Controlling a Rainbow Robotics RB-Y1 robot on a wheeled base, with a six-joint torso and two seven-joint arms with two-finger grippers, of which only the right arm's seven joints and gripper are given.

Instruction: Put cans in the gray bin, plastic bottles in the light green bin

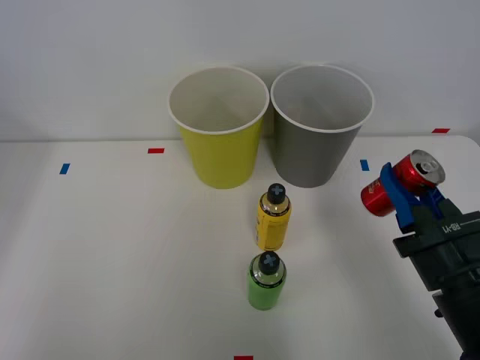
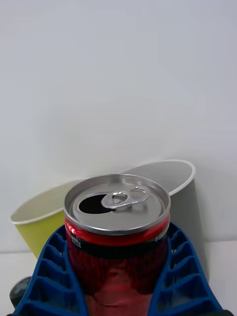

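Nothing is yet binned: the red can (image 1: 396, 184) is held clamped, tilted, in the right gripper (image 1: 405, 196) at right of frame, beside the gray bin (image 1: 321, 124), while both plastic bottles (image 1: 273, 217) are left standing at centre below the light green bin (image 1: 218, 126).

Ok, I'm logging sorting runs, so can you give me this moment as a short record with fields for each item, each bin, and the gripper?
red can: held tilted in the right gripper, lifted to the right of the gray bin; its top is already opened
right gripper: shut on the red can, blue fingers on both sides
yellow bottle: upright on the table, in front of the bins
green bottle: upright, nearer the robot than the yellow bottle
gray bin: upright, nothing visible inside
light green bin: upright, left of the gray bin, nothing visible inside
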